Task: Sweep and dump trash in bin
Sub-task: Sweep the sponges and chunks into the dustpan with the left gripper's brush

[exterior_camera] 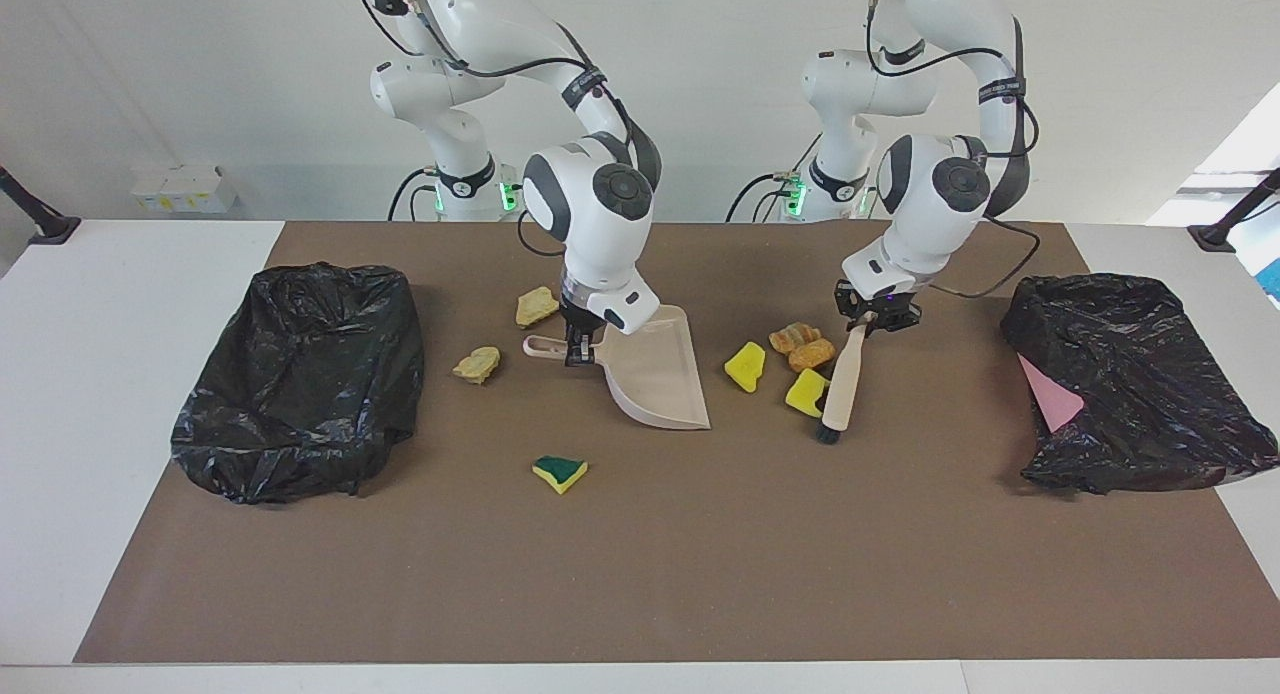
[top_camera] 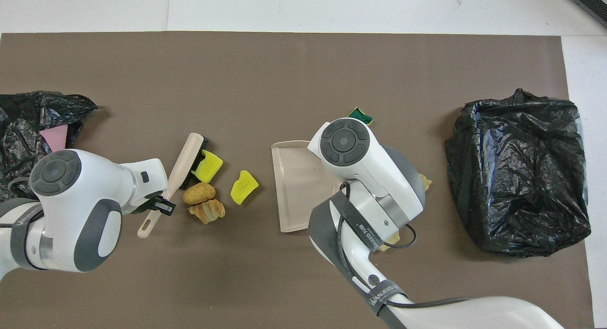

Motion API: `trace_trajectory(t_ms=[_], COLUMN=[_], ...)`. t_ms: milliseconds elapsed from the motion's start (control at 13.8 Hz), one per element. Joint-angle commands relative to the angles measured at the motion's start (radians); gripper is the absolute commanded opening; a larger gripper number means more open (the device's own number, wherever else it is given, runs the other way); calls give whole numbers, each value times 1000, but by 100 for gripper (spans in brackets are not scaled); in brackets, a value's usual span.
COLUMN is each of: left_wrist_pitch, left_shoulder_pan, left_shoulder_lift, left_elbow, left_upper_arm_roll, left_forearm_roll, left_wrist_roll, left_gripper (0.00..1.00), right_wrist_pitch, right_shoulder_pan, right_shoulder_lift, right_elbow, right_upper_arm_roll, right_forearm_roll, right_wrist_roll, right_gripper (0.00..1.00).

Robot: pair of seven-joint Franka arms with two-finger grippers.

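Observation:
My right gripper [exterior_camera: 578, 352] is shut on the handle of the beige dustpan [exterior_camera: 655, 369] [top_camera: 296, 182], whose mouth faces a cluster of trash. The gripper itself is hidden under its wrist in the overhead view. My left gripper [exterior_camera: 872, 319] [top_camera: 159, 203] is shut on the beige hand brush [exterior_camera: 843, 379] [top_camera: 182, 160], with its bristles against a yellow sponge piece [exterior_camera: 806, 391] [top_camera: 207, 165]. Beside that piece lie another yellow piece [exterior_camera: 745, 365] [top_camera: 243, 187] and two orange-brown lumps [exterior_camera: 812, 354] [top_camera: 199, 193]. Two tan lumps [exterior_camera: 537, 306] [exterior_camera: 477, 364] lie beside the dustpan handle. The green-and-yellow wedge [exterior_camera: 560, 472] [top_camera: 360, 114] lies farther from the robots.
A black bin bag [exterior_camera: 300, 374] [top_camera: 517, 172] sits at the right arm's end of the brown mat. Another black bag [exterior_camera: 1130, 384] [top_camera: 28, 125] with a pink sheet [exterior_camera: 1050, 394] in it sits at the left arm's end.

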Motion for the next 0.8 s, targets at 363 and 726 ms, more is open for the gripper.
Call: trace_trajectory(t_ms=[363,726], left_wrist_pitch=[-129,-97], left_shoulder_pan=[-66,-165], left_shoulder_lift=[-63,-77], left_elbow=[-27,-44], left_upper_arm_roll=[9,7], left_forearm_roll=[-6,-87], left_wrist_roll=[-286,-415], left_gripper=[0,0], right_wrist_pitch=[67,72], right_shoulder_pan=[-12,-10], right_shoulder_lift=[-54,-57], right_elbow=[-106,-115], right_upper_arm_roll=[4,4], right_forearm_roll=[-20,-20], right_wrist_roll=[28,57], right_gripper=[0,0])
